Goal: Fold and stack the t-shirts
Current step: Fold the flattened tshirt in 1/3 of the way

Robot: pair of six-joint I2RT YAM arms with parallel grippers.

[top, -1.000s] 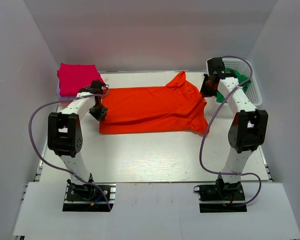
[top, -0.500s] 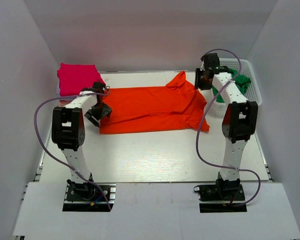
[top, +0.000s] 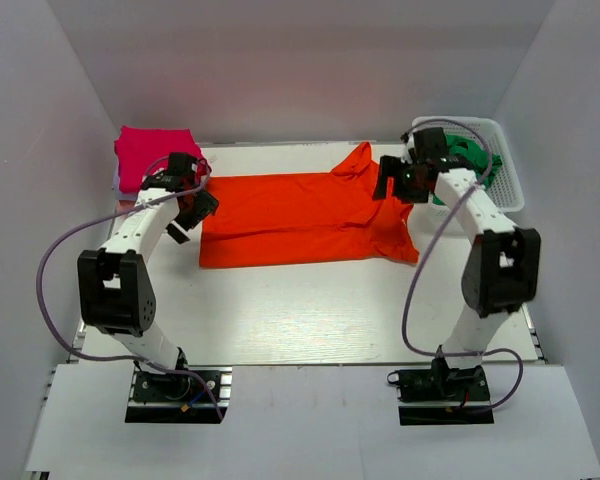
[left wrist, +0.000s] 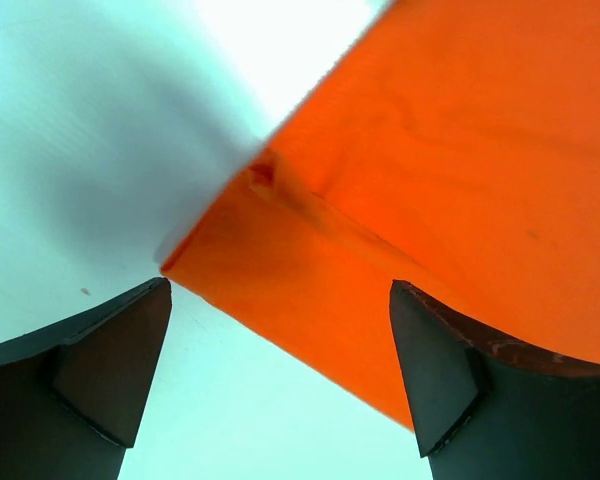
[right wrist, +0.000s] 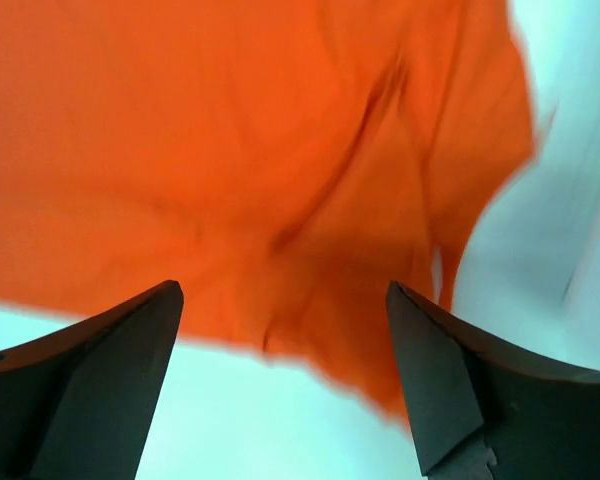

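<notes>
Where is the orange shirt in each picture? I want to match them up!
Top view: the orange shirt lies spread flat in the middle of the picture, a bit toward the back.
Left wrist view: one corner of it fills the right side and the top right.
Right wrist view: it fills the top and most of the picture.
Shared landmark: the white table shows beside the shirt in all three.

Three t-shirts (top: 300,220) (top: 152,155) (top: 480,158), one basket (top: 512,190)
</notes>
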